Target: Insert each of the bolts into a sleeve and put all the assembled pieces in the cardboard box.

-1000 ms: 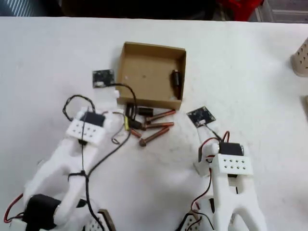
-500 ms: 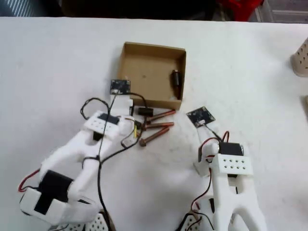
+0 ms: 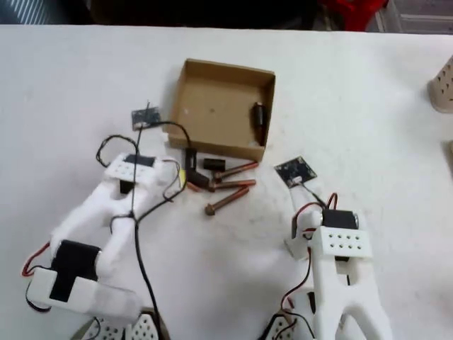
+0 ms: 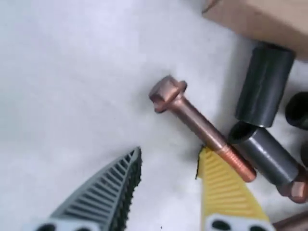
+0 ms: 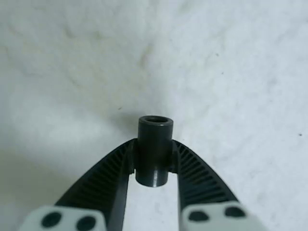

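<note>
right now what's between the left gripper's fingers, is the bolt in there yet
Bare table in the left wrist view: the left gripper is open with nothing inside. The copper bolt lies just past the yellow fingertip, its head ahead of the gap.

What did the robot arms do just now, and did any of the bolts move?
The left gripper swung in toward the cardboard box, then drew back to the left. It is open and holds nothing, with one finger beside a bolt. The right gripper stayed put, shut on a sleeve. The other bolts and the box hardly shifted.
</note>
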Motion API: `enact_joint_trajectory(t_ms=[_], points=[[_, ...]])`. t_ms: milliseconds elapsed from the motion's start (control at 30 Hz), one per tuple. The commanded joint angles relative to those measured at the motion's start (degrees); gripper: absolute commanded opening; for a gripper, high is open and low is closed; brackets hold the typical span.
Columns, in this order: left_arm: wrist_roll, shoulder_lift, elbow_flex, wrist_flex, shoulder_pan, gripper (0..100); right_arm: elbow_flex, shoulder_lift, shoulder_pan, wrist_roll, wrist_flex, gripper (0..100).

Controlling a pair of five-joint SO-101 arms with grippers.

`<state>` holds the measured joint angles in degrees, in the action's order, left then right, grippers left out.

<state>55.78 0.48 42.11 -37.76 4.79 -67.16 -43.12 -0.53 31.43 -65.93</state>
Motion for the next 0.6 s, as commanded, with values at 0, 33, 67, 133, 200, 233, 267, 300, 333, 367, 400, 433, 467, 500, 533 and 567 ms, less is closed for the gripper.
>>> enact_joint_trajectory(t_ms=[0, 33, 67, 133, 200, 233, 267, 300, 333, 367, 400, 433, 467, 500, 533, 567], points=[[0.18, -1.63, -2.73, -2.11, -1.01, 21, 0.26, -1.27, -0.48, 0.62, 0.57, 1.7], [0.18, -2.68, -2.73, -2.90, -0.04, 21, 0.26, -1.27, -0.48, 0.62, 0.57, 1.7], [0.26, -4.00, -2.55, -3.34, 1.01, 21, 0.26, -1.27, -0.48, 0.62, 0.57, 1.7], [0.44, -7.16, -1.93, -3.78, 2.15, 21, 0.26, -1.27, -0.48, 0.62, 0.57, 1.7], [0.44, -10.86, -0.70, -3.52, 2.33, 21, 0.26, -1.27, -0.40, 0.62, 0.57, 1.7], [0.53, -12.88, 0.00, -3.08, 2.33, 21, 0.26, -1.27, -0.31, 0.62, 0.57, 1.7], [0.53, -14.90, 0.97, -2.37, 2.33, 21, 0.26, -1.27, -0.31, 0.70, 0.57, 1.7], [0.53, -16.75, 2.02, -1.49, 2.33, 21, 0.26, -1.27, -0.31, 0.70, 0.57, 1.7], [0.53, -18.33, 3.16, -0.35, 2.33, 21, 0.26, -1.27, -0.31, 0.70, 0.57, 1.7], [0.53, -19.82, 4.40, 1.14, 2.33, 21, 0.26, -1.27, -0.31, 0.70, 0.57, 1.7], [0.53, -20.79, 5.89, 2.99, 2.33, 21, 0.26, -1.27, -0.31, 0.70, 0.57, 1.7], [0.53, -20.88, 7.12, 5.19, 2.33, 20, 0.26, -1.27, -0.31, 0.70, 0.57, 1.7], [0.53, -20.44, 8.18, 7.56, 2.33, 20, 0.26, -1.27, -0.31, 0.70, 0.57, 1.7], [0.70, -19.56, 8.79, 9.76, 2.33, 20, 0.26, -1.27, -0.31, 0.70, 0.57, 1.7], [1.85, -18.24, 8.97, 11.25, 2.33, 21, 0.26, -1.27, -0.31, 0.70, 0.57, 1.7], [4.22, -16.48, 8.88, 12.84, 2.33, 21, 0.26, -1.27, -0.31, 1.14, 0.57, 1.7]])
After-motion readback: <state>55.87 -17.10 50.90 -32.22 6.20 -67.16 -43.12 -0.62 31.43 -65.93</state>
